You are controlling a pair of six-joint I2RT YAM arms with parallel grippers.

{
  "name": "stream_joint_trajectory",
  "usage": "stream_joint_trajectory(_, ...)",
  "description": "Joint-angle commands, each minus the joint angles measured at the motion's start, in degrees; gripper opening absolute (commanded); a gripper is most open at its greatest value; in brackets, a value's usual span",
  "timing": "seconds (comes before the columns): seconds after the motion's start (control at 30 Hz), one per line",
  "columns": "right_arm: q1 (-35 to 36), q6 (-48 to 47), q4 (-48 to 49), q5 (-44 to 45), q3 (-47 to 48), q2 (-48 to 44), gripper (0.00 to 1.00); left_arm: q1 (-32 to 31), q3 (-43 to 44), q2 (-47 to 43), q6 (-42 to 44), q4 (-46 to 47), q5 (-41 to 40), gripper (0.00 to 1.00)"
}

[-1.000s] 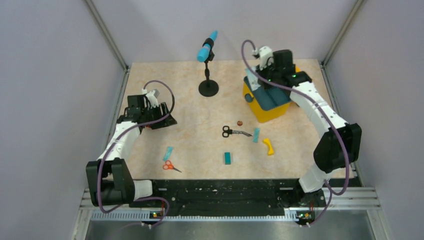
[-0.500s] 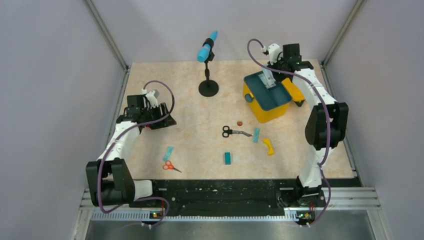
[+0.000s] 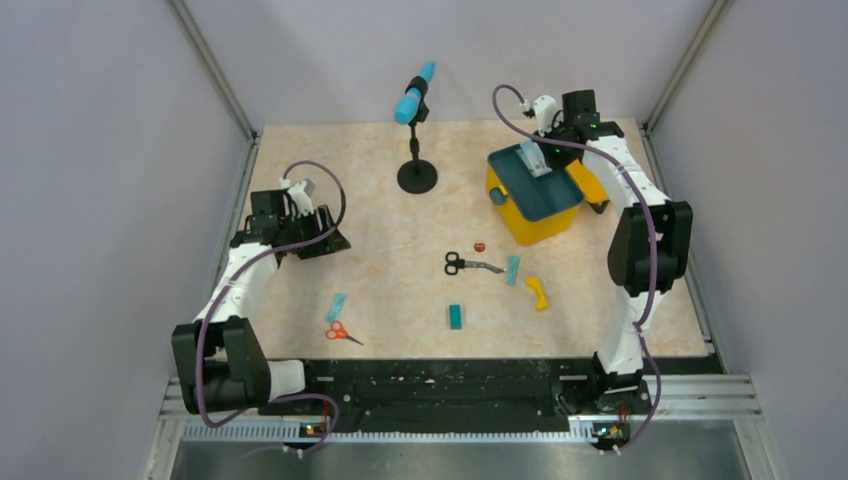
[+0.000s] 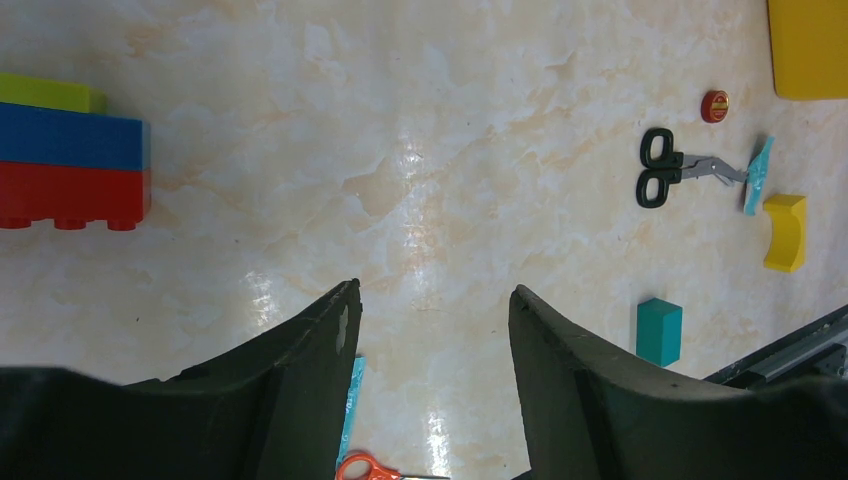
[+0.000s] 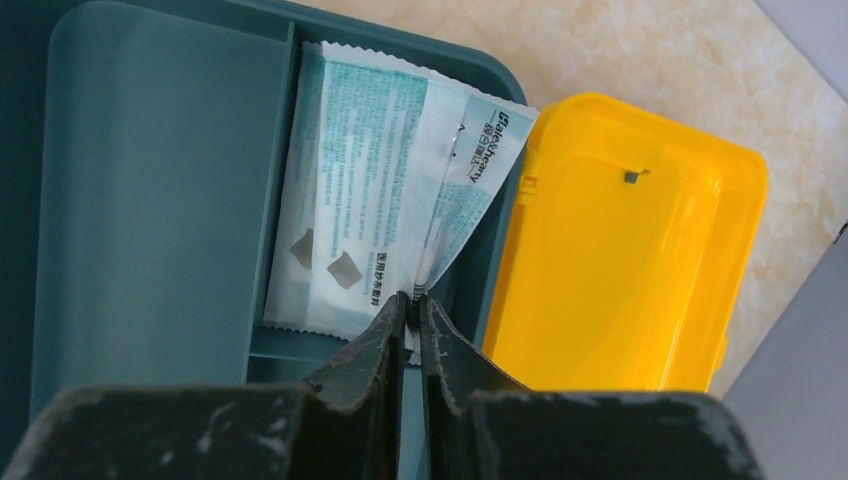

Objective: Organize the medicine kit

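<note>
Beige marbled tabletop (image 3: 390, 270) is spread beneath both arms. Right gripper (image 5: 412, 300) is closed to a slit on the lower edge of white-and-teal paper sachets (image 5: 370, 190), which are laid in a teal compartment of the bright yellow plastic medicine kit (image 3: 525, 225) at far right, its yellow lid (image 5: 620, 240) swung open. Left gripper (image 4: 432, 300) is held apart, empty, above the tabletop.

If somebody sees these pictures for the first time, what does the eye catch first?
The bright yellow medicine kit at the far right, lid open, with the right gripper pinching a white-and-teal packet in its teal tray. Next, the blue microphone on its stand at the far middle.
</note>
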Motion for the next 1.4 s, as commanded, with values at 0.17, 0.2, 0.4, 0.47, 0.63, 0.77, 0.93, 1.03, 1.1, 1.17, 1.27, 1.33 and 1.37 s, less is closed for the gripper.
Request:
stream_joint_trajectory(0.17, -0.1, 4.2, -2.5, 1.2, 7.4, -0.8, 0.28, 0.5, 0.8, -2.0, 0.0, 1.4, 0.8, 0.61)
stream_joint_trajectory(0.2, -0.1, 4.7, -2.7, 0.7, 8.0, -1.1, 0.29, 0.5, 0.7, -2.2, 0.1, 1.5, 0.9, 0.61)
stream_joint_trajectory(0.4, -0.1, 8.4, -0.5, 0.1, 10.1, 0.5, 0.27, 0.6, 0.2, -2.3, 0.0, 1.7, 1.2, 0.61)
stream_joint_trajectory(0.47, -0.1, 9.7, -0.4, -1.0, 11.9, 2.8, 0.26, 0.6, 0.6, -2.2, 0.2, 1.4, 1.2, 0.61)
stream_joint_trajectory(0.63, -0.2, 12.3, -0.4, -3.0, 16.2, 7.8, 0.26, 0.6, 2.9, -1.7, 1.8, -0.3, 1.1, 0.61)
stream_joint_trajectory(0.77, -0.1, 13.4, -0.5, -2.8, 19.4, 9.2, 0.25, 0.6, 3.7, -2.1, 3.2, -1.3, 0.9, 0.61)
stream_joint_trajectory(0.93, 0.4, 14.9, 0.7, -9.0, 19.4, 4.1, 0.29, 0.6, 6.9, -1.5, 10.7, -3.0, 0.2, 0.61)
stream_joint_trajectory(1.03, 1.7, 15.3, 1.1, -13.3, 15.5, -1.5, 0.41, 0.7, 12.6, 0.1, 18.2, -6.1, -2.3, 0.62)
stream_joint_trajectory(1.1, 3.0, 13.3, 1.9, -15.3, 10.9, -5.5, 0.46, 0.6, 15.5, 0.8, 22.4, -7.9, -2.2, 0.62)
stream_joint_trajectory(1.17, 4.7, 11.3, 4.0, -16.7, 4.4, -10.2, 0.5, 0.6, 16.9, 1.2, 25.8, -9.6, -1.2, 0.62)
stream_joint_trajectory(1.27, 7.4, 7.5, 7.1, -18.7, -6.7, -17.3, 0.57, 0.5, 17.2, 1.4, 29.1, -13.2, 1.2, 0.63)
stream_joint_trajectory(1.33, 9.3, 5.0, 8.8, -19.1, -13.8, -21.3, 0.59, 0.4, 17.0, 1.5, 32.3, -17.2, 3.9, 0.63)
stream_joint_trajectory(1.37, 10.5, 4.5, 9.4, -19.2, -18.0, -23.0, 0.59, 0.3, 17.0, 1.6, 34.5, -19.9, 5.6, 0.63)
